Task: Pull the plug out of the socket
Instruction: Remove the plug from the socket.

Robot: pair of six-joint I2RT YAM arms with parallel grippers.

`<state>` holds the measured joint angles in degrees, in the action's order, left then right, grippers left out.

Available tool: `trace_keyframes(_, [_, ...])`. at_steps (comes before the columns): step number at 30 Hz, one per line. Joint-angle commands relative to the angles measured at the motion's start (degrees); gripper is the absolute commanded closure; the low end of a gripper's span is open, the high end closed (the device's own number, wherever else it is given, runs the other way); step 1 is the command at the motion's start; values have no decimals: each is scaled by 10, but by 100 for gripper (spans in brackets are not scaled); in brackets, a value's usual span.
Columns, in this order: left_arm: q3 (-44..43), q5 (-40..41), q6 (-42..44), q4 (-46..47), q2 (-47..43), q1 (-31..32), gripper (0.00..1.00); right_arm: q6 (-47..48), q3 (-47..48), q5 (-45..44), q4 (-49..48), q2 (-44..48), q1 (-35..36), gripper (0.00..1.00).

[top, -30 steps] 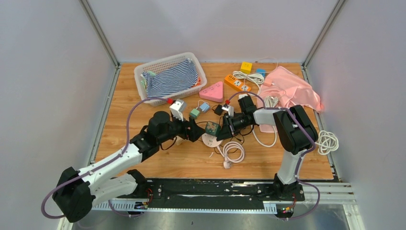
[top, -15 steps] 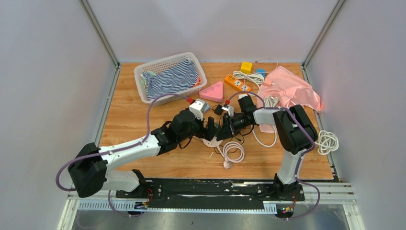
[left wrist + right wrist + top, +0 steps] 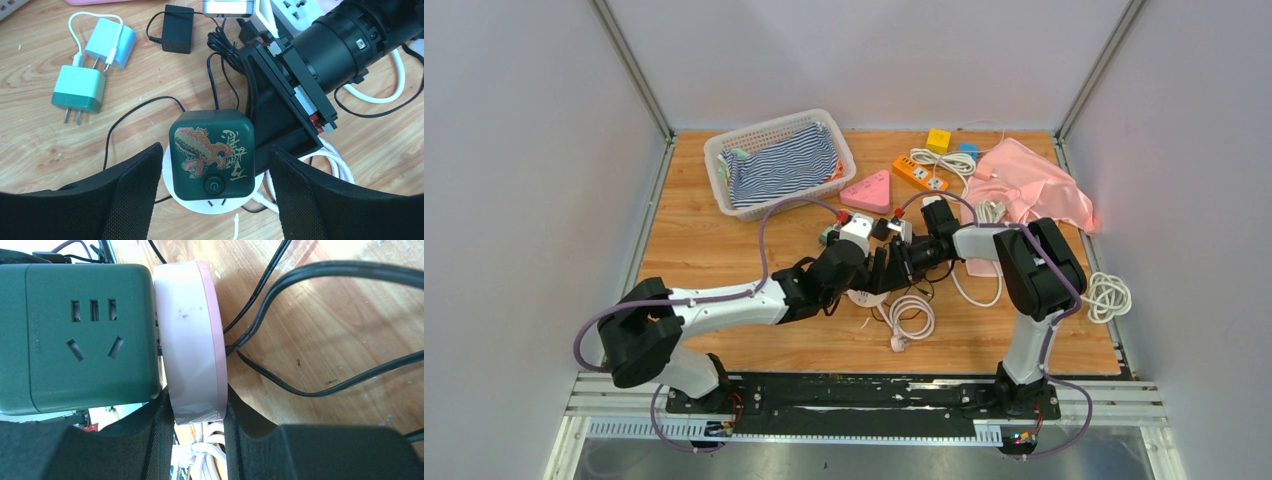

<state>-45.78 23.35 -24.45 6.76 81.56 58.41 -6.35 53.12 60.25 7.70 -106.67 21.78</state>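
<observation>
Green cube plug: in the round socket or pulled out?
In. The green cube plug sits tight against the face of the round socket in both wrist views.

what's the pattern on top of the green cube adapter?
The green cube adapter is dark green with a red-and-gold dragon and gold characters on top; it shows clearest in the left wrist view.

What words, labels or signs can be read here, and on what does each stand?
No plain words can be read.
Power sign, a circle with a bar: on the button of the green cube.
Gold characters on its top: too stylised to read.
Raised lettering on its side: too small to read.
</observation>
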Motion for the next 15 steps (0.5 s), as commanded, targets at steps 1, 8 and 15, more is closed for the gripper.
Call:
trace_keyframes(1, [-23, 48, -4, -2, 23, 9, 23, 53, -4, -132, 10, -32, 5, 98])
trace_keyframes(8, [-40, 64, -6, -21, 50, 14, 32, 54, -3, -134, 11, -32, 5, 98])
trace_keyframes(15, [-50, 71, -14, -29, 72, 13, 31, 56, -3, -135, 12, -32, 5, 98])
